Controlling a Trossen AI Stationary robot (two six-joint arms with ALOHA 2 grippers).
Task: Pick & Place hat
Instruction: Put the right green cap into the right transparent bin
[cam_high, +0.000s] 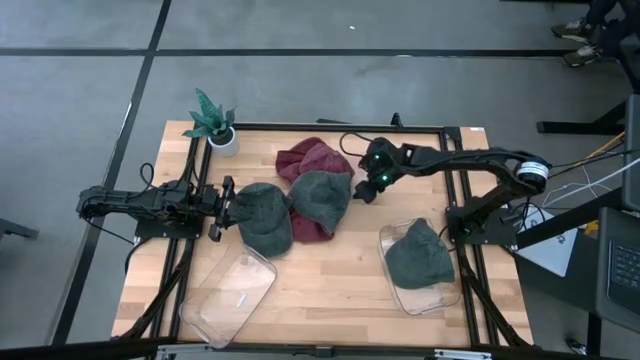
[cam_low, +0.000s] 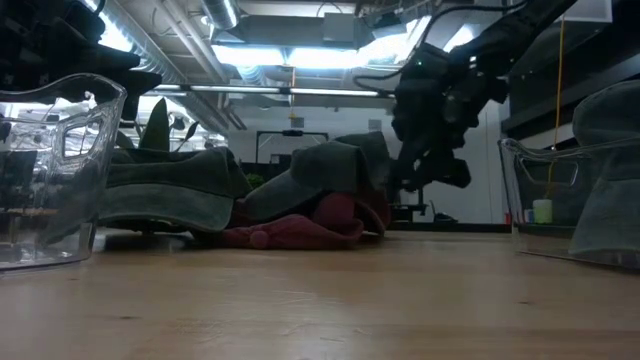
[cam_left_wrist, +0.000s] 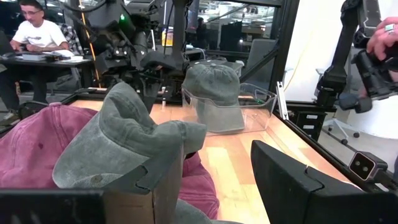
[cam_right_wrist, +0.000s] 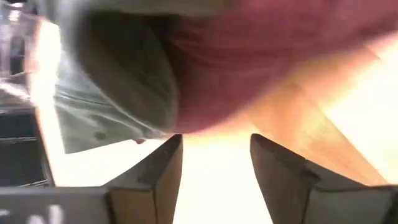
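In the middle of the high view, the right gripper (cam_high: 368, 190) hangs just to the right of a heap of hats on the wooden table (cam_high: 320, 285). Its fingers (cam_right_wrist: 158, 171) stand parted with bare tabletop between them, holding nothing; the nearest hat lies just ahead of them. That heap holds a grey-green hat (cam_high: 322, 198) lying over two maroon hats (cam_high: 312, 158), soft and crumpled. Left of centre, the left gripper (cam_high: 224, 207) hovers above another grey-green hat (cam_high: 263, 215), with no cloth over its spread fingers (cam_left_wrist: 155, 186); a grip cannot be made out. At lower right, a third grey-green hat (cam_high: 419, 254) sits inside a clear bin (cam_high: 440, 298). A second clear bin (cam_high: 227, 299) lies at lower left.
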